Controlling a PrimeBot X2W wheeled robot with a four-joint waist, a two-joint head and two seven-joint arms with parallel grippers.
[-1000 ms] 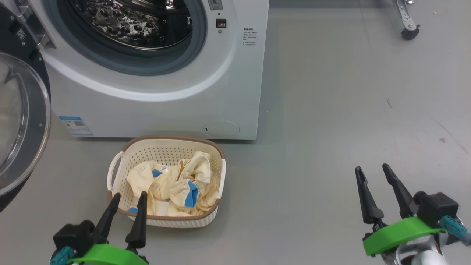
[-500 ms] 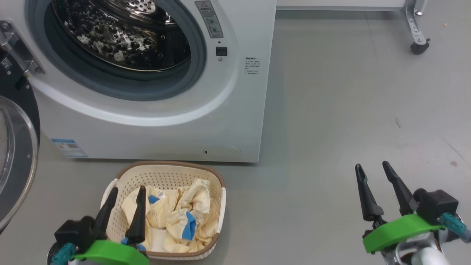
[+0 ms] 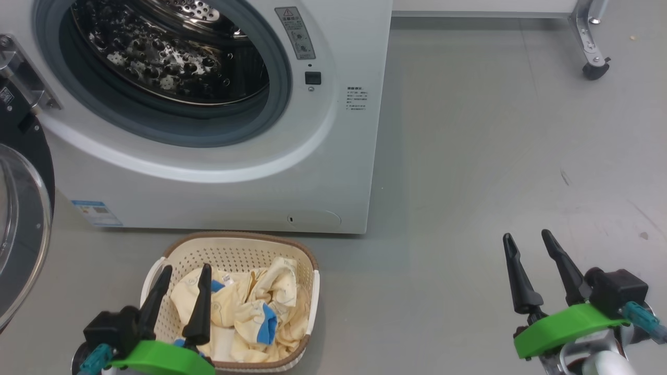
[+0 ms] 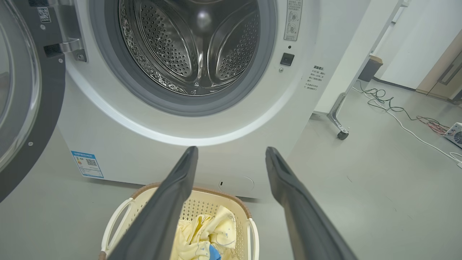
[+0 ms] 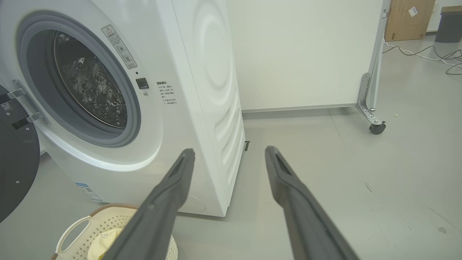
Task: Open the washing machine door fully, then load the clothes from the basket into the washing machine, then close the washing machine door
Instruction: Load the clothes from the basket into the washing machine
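The white washing machine (image 3: 219, 187) fills the upper left, its steel drum (image 3: 172, 52) exposed. Its door (image 3: 21, 219) hangs swung wide open at the far left, black rim and clear glass showing. On the floor in front stands the cream basket (image 3: 234, 252) holding pale yellow clothes (image 3: 250, 312) with blue cuffs. My left gripper (image 3: 186, 268) hovers open over the basket's near left part, nothing between its fingers. My right gripper (image 3: 526, 235) stands open above bare floor, far right of the basket. The left wrist view shows the drum (image 4: 195, 47), basket (image 4: 126, 213) and clothes (image 4: 205, 231).
Grey floor stretches to the right of the washer. A metal frame leg on a caster (image 3: 594, 70) stands at the back right. In the left wrist view, cables (image 4: 397, 112) trail across the floor near a white wall panel (image 5: 306, 54).
The head camera has tilted up, so washer and basket sit lower in the picture. The left gripper now overlaps the basket's left part. Both grippers stay open.
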